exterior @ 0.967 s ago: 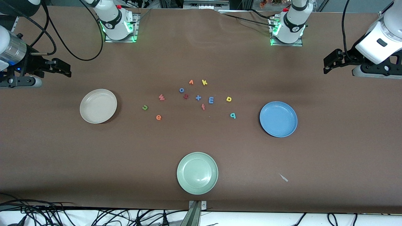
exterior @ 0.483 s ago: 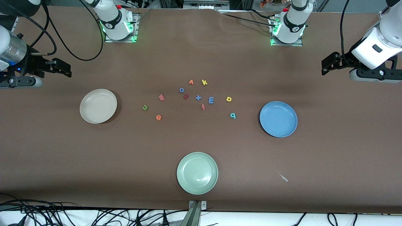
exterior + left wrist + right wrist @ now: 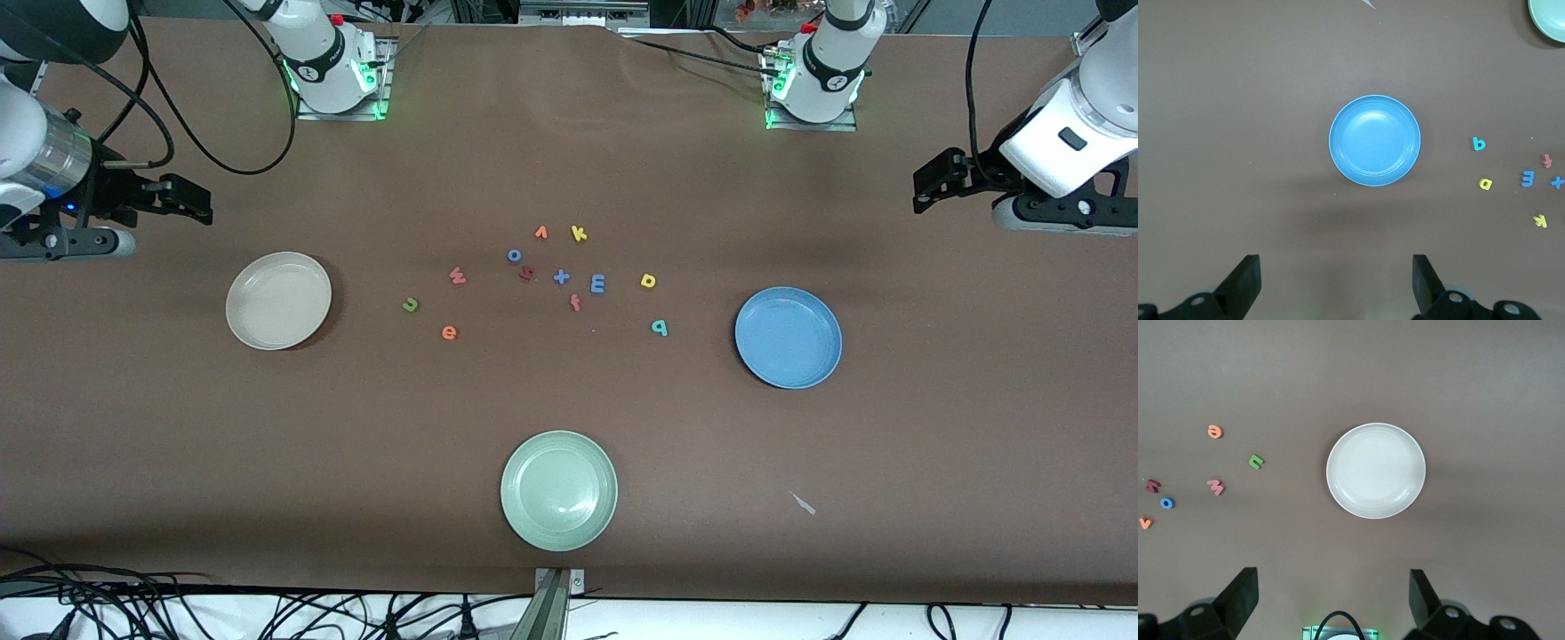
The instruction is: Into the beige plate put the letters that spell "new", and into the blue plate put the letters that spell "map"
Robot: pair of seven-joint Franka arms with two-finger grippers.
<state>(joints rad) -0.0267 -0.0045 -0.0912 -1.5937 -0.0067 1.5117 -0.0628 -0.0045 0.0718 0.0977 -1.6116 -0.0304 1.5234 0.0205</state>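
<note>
The beige plate [image 3: 278,300] [image 3: 1375,470] lies bare toward the right arm's end. Beside it are the green "n" [image 3: 410,305] [image 3: 1256,461], pinkish "w" [image 3: 457,276] [image 3: 1215,486] and orange "e" [image 3: 449,332] [image 3: 1215,431]. The blue plate [image 3: 788,337] [image 3: 1375,140] lies bare toward the left arm's end, with the blue "m" [image 3: 597,284] [image 3: 1528,178], yellow "a" [image 3: 648,281] [image 3: 1485,184] and teal "p" [image 3: 659,327] [image 3: 1479,143] beside it. My right gripper [image 3: 197,206] [image 3: 1331,581] and left gripper [image 3: 923,188] [image 3: 1335,267] hang open and hold nothing, each high over its own end of the table.
A pale green plate [image 3: 558,490] lies near the front edge. Other letters sit mid-table: orange "v" [image 3: 540,233], yellow "k" [image 3: 579,234], blue "o" [image 3: 514,255], a dark red letter [image 3: 526,274], a blue plus [image 3: 561,277] and a red "f" [image 3: 575,302]. A small white scrap [image 3: 803,503] lies nearer the camera than the blue plate.
Both hands have shifted slightly above their ends of the table, the right one a little toward the beige plate. Letters and plates have not moved.
</note>
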